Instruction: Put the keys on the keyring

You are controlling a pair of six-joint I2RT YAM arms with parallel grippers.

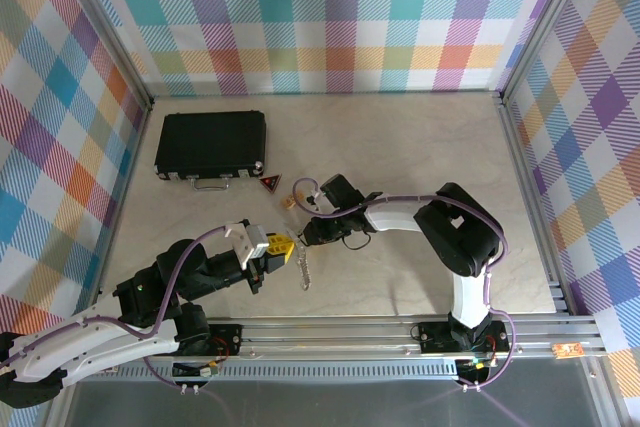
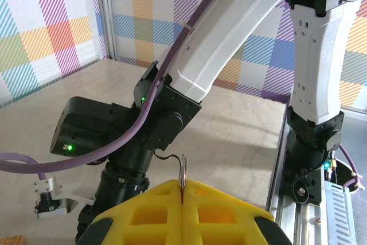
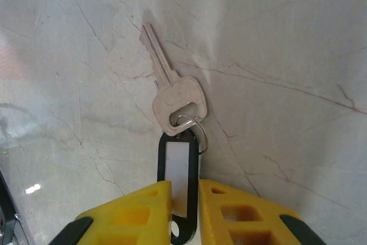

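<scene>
Inside your right gripper [image 3: 184, 186], the keyring [image 3: 179, 164] is sitting between the closing fingers. Its key [image 3: 178, 97] is lying flat on the table [image 3: 287, 55] just beyond, long axis running away up-left. Your left gripper [image 2: 182, 190] is pinching shut on a thin metal piece [image 2: 183, 167], edge-on.

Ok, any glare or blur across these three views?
Right wrist view: key sharp, one small glare spot on the table. Left wrist view: thin metal piece crisp, lighting even. Top view: even light, soft shadows.
</scene>
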